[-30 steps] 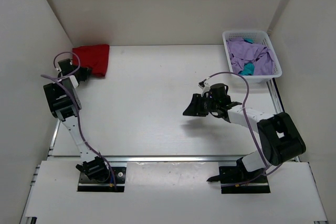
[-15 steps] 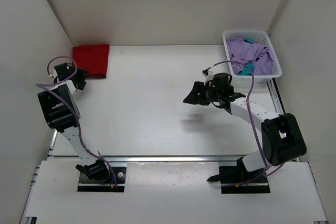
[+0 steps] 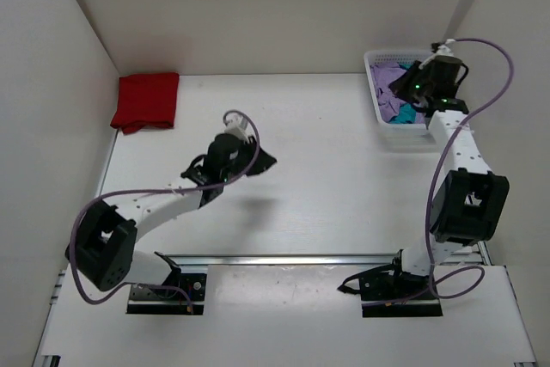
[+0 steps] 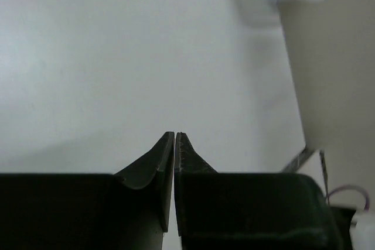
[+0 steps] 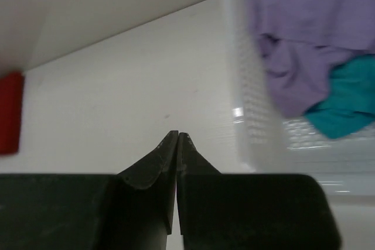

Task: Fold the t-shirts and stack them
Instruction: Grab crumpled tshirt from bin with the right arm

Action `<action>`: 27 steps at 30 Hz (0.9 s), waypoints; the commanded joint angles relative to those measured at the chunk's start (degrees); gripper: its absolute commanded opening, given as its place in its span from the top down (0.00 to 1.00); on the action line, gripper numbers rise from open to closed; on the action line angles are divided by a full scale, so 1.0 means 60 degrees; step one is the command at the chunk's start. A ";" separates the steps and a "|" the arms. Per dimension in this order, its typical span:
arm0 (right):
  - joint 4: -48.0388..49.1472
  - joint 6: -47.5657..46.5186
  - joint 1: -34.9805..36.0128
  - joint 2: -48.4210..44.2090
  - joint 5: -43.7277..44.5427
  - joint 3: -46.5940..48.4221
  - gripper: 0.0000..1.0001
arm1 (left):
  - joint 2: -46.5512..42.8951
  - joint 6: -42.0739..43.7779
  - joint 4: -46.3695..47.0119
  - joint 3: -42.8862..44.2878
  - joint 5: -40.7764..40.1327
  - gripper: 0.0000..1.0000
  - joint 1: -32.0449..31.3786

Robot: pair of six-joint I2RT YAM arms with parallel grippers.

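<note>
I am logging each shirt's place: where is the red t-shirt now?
In the top view, the red t-shirt lies folded in the far left corner of the table, opposite the white basket.

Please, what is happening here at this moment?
T-shirts are being folded and stacked by a robot, and the job is partway done. The red t-shirt lies folded at the far left corner of the table. The lavender t-shirt and the teal t-shirt lie crumpled in the white mesh basket at the far right. The right gripper is at the basket, shut and empty. The left gripper is over the middle of the table, also shut and empty.
</note>
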 commanded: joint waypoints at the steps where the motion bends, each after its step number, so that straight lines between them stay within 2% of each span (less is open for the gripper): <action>1: -0.0400 -0.0202 -0.1225 0.0859 0.0597 0.0582 0.99 | -0.0684 0.0065 0.0752 -0.2002 0.0268 0.83 -0.0493; 5: -0.0575 -0.0595 -0.1771 0.2352 0.0845 0.1811 0.93 | -0.1152 0.0164 0.0801 -0.3340 0.0888 0.79 -0.1139; 9: -0.0647 -0.0450 -0.2385 0.4079 0.0262 0.3420 0.72 | -0.1855 0.0209 0.1048 -0.4278 0.1429 0.73 -0.1462; 11: -0.0939 -0.0465 -0.2620 0.4900 0.0086 0.4313 0.66 | -0.2148 0.0296 0.1151 -0.4513 0.1647 0.72 -0.1361; 15: -0.1614 -0.0246 -0.2767 0.6673 -0.0206 0.6481 0.61 | -0.2589 0.0575 0.0931 -0.4588 0.1882 0.68 -0.0878; 20: -0.2536 -0.0201 -0.2650 0.8448 -0.0356 0.8945 0.62 | -0.2429 0.0605 0.1004 -0.4631 0.1985 0.67 -0.0686; 22: -0.2961 -0.0142 -0.2562 0.9253 -0.0485 1.0187 0.67 | -0.2122 0.0517 0.1092 -0.4632 0.2059 0.67 -0.0730; 24: -0.3401 0.0003 -0.2562 0.9840 -0.0603 1.1198 0.81 | -0.1815 0.0545 0.1151 -0.4559 0.2045 0.67 -0.0847; 26: -0.4175 0.0033 -0.2591 1.0426 -0.0706 1.2749 0.93 | -0.1653 0.0444 0.1180 -0.4486 0.2031 0.67 -0.0848; 27: -0.4338 -0.0010 -0.2548 1.0471 -0.0706 1.2989 0.98 | -0.1594 0.0429 0.1180 -0.4471 0.2030 0.67 -0.0818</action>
